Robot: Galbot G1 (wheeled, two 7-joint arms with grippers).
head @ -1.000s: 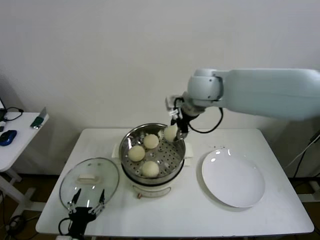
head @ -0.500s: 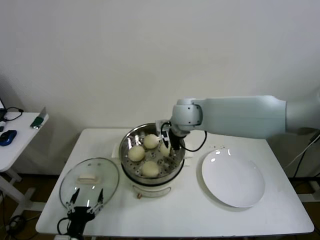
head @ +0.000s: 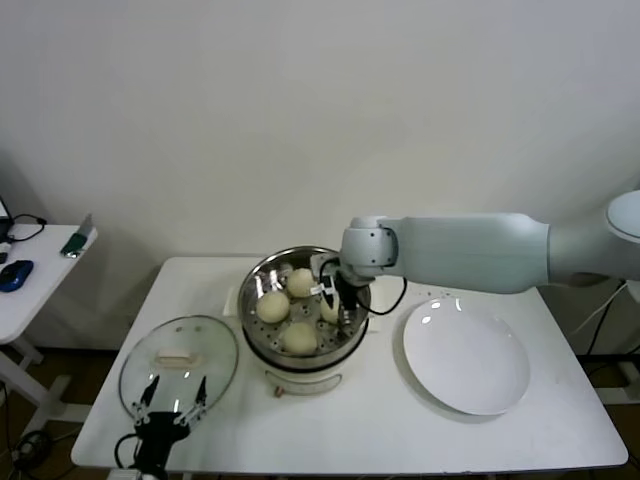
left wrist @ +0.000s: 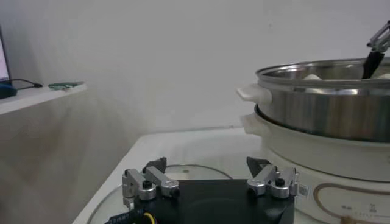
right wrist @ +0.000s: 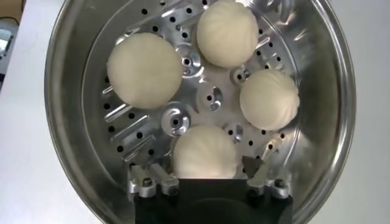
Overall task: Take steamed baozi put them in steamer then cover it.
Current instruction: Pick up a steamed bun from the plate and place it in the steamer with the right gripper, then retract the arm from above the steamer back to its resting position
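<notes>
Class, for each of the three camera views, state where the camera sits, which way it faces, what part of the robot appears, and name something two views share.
Head view: high on the robot, looking down at the white table; the right hand reaches into the steamer.
Left wrist view: low over the glass lid, facing sideways at the steamer's wall; the left hand is open.
Right wrist view: straight down into the steamer, four baozi, nearest one between the hand's fingers.
Shared: all views show the steamer.

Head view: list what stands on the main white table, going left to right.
Glass cover with the left gripper hovering at its near edge → steamer holding four baozi, with the right gripper lowered inside it → flat white plate.
</notes>
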